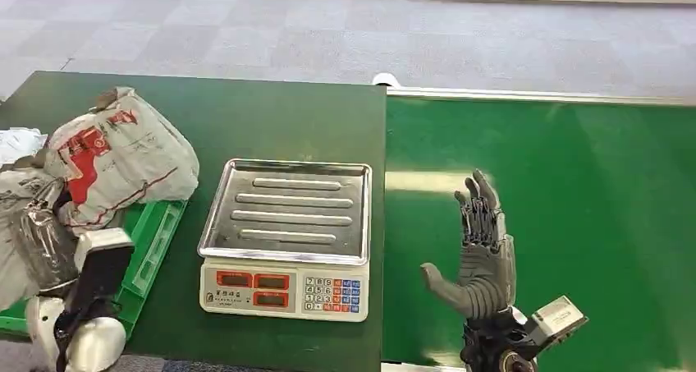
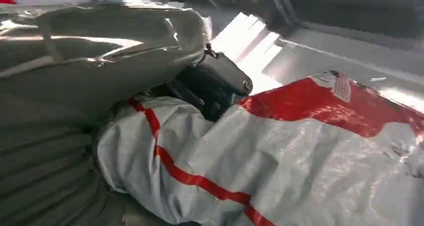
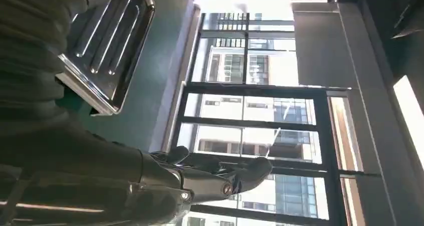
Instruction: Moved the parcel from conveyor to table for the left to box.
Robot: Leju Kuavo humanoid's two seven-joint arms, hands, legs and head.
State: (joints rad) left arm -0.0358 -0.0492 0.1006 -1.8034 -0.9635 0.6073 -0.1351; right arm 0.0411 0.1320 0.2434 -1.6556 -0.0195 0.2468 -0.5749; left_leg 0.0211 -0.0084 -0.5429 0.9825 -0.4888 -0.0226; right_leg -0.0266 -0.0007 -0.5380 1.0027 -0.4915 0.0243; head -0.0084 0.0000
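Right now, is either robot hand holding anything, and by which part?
Right robot hand is open, empty. Left robot hand presses into the parcel; grip unclear.

From my head view, the left hand (image 1: 45, 224) is in view but its fingertips are hidden by the grey-and-red parcel (image 1: 115, 154), so I can't tell how its fingers lie. The green tray (image 1: 152, 241) at lower left is largely covered by parcels and cut by the frame's edge. The scale's (image 1: 287, 249) display digits are too small to read. In my left wrist view, the parcel (image 2: 280, 161) hides the fingers beyond one dark tip.
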